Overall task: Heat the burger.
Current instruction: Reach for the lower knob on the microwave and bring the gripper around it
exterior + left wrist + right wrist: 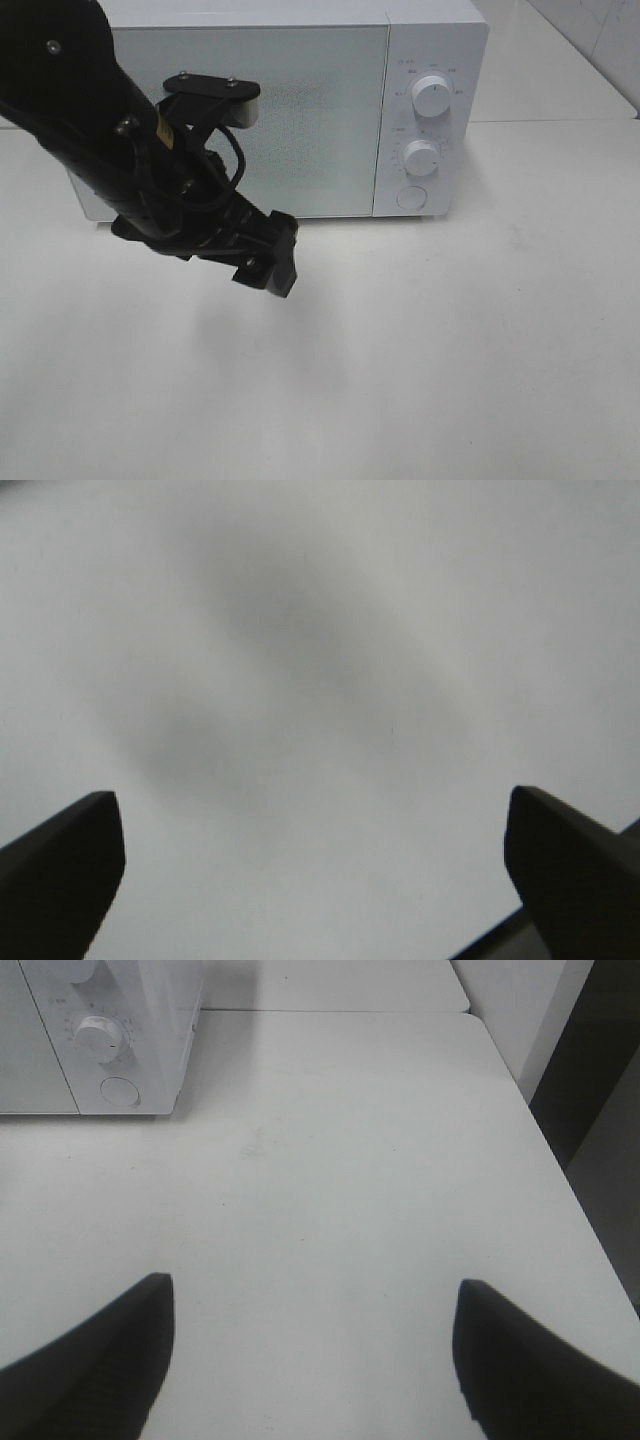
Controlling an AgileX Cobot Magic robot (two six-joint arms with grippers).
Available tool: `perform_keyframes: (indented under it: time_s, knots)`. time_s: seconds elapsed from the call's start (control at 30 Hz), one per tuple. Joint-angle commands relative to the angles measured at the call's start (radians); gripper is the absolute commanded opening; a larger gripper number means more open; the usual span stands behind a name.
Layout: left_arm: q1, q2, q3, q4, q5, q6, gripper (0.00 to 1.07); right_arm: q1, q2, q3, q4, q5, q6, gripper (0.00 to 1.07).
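The burger is out of view in every frame. A white microwave (300, 110) stands at the back of the table with its door shut; its corner also shows in the right wrist view (160, 1030). My left arm reaches across the front of the door, and its left gripper (272, 262) hangs above the white table. In the left wrist view the left gripper (312, 798) is open, with only bare table between its fingers. My right gripper (315, 1288) is open too, with nothing in it, over the table to the right of the microwave.
The microwave has two white knobs (432, 95) (421, 157) and a round button (412, 197) on its right panel. The white table (450, 350) spreads in front. Its right edge (560, 1160) drops off beside a dark gap.
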Motion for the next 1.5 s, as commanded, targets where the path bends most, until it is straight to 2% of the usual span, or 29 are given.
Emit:
perform_keyframes:
  time_s: [0.03, 0.17, 0.33, 0.43, 0.47, 0.5, 0.57, 0.6, 0.63, 0.67, 0.7, 0.73, 0.77, 0.83, 0.87, 0.9, 0.93, 0.97, 1.03, 1.1, 1.2, 1.27, 1.3, 1.37, 1.47, 1.5]
  knots:
    - [-0.005, -0.023, -0.001, -0.014, 0.145, -0.008, 1.01, -0.006, -0.027, 0.006, 0.003, -0.006, -0.008, 0.76]
    - [-0.005, -0.05, -0.001, -0.008, 0.284, -0.008, 1.01, -0.006, -0.027, 0.006, 0.003, -0.006, -0.008, 0.76]
    - [0.002, -0.092, 0.001, -0.006, 0.32, -0.034, 1.0, -0.006, -0.027, 0.006, 0.003, -0.006, -0.008, 0.76]
    - [0.046, -0.124, 0.001, -0.007, 0.328, -0.05, 1.0, -0.006, -0.027, 0.006, 0.003, -0.006, -0.008, 0.76]
    - [0.088, -0.148, 0.001, -0.006, 0.346, -0.046, 1.0, -0.006, -0.027, 0.006, 0.003, -0.006, -0.008, 0.76]
    - [0.088, -0.148, 0.001, -0.006, 0.346, -0.046, 1.0, -0.006, -0.027, 0.006, 0.003, -0.006, -0.008, 0.76]
    - [0.17, -0.18, 0.005, -0.001, 0.377, -0.02, 1.0, -0.006, -0.027, 0.006, 0.003, -0.006, -0.008, 0.76]
    - [0.17, -0.18, 0.005, -0.001, 0.377, -0.02, 1.0, -0.006, -0.027, 0.006, 0.003, -0.006, -0.008, 0.76]
    - [0.23, -0.199, 0.005, 0.002, 0.404, 0.003, 1.0, -0.006, -0.027, 0.006, 0.003, -0.006, -0.008, 0.76]
    - [0.23, -0.199, 0.005, 0.002, 0.404, 0.003, 1.0, -0.006, -0.027, 0.006, 0.003, -0.006, -0.008, 0.76]
    - [0.299, -0.219, 0.006, 0.002, 0.428, 0.029, 1.0, -0.006, -0.027, 0.006, 0.003, -0.006, -0.008, 0.76]
    - [0.336, -0.232, 0.006, 0.002, 0.437, 0.039, 1.0, -0.006, -0.027, 0.006, 0.003, -0.006, -0.008, 0.76]
    - [0.336, -0.232, 0.006, 0.002, 0.437, 0.039, 1.0, -0.006, -0.027, 0.006, 0.003, -0.006, -0.008, 0.76]
    - [0.435, -0.277, 0.019, 0.0, 0.448, 0.058, 1.0, -0.006, -0.027, 0.006, 0.003, -0.006, -0.008, 0.76]
    - [0.435, -0.277, 0.019, 0.0, 0.448, 0.058, 1.0, -0.006, -0.027, 0.006, 0.003, -0.006, -0.008, 0.76]
    - [0.496, -0.31, 0.039, 0.002, 0.447, 0.071, 1.0, -0.006, -0.027, 0.006, 0.003, -0.006, -0.008, 0.76]
    - [0.496, -0.31, 0.039, 0.002, 0.447, 0.071, 1.0, -0.006, -0.027, 0.006, 0.003, -0.006, -0.008, 0.76]
    - [0.561, -0.343, 0.069, 0.002, 0.447, 0.083, 1.0, -0.006, -0.027, 0.006, 0.003, -0.006, -0.008, 0.76]
    - [0.591, -0.361, 0.085, 0.0, 0.446, 0.083, 1.0, -0.006, -0.027, 0.006, 0.003, -0.006, -0.008, 0.76]
    - [0.671, -0.438, 0.145, -0.019, 0.435, 0.078, 1.0, -0.006, -0.027, 0.006, 0.003, -0.006, -0.008, 0.76]
    - [0.684, -0.46, 0.161, -0.021, 0.433, 0.078, 1.0, -0.006, -0.027, 0.006, 0.003, -0.006, -0.008, 0.76]
    - [0.705, -0.527, 0.218, -0.01, 0.425, 0.078, 1.0, -0.006, -0.027, 0.006, 0.003, -0.006, -0.008, 0.76]
    - [0.705, -0.527, 0.218, -0.01, 0.425, 0.078, 1.0, -0.006, -0.027, 0.006, 0.003, -0.006, -0.008, 0.76]
    - [0.706, -0.624, 0.292, 0.007, 0.424, 0.078, 1.0, -0.006, -0.027, 0.006, 0.003, -0.006, -0.008, 0.76]
    - [0.706, -0.651, 0.313, 0.009, 0.424, 0.078, 1.0, -0.006, -0.027, 0.006, 0.003, -0.006, -0.008, 0.76]
    - [0.706, -0.7, 0.353, 0.01, 0.421, 0.078, 1.0, -0.006, -0.027, 0.006, 0.003, -0.006, -0.008, 0.76]
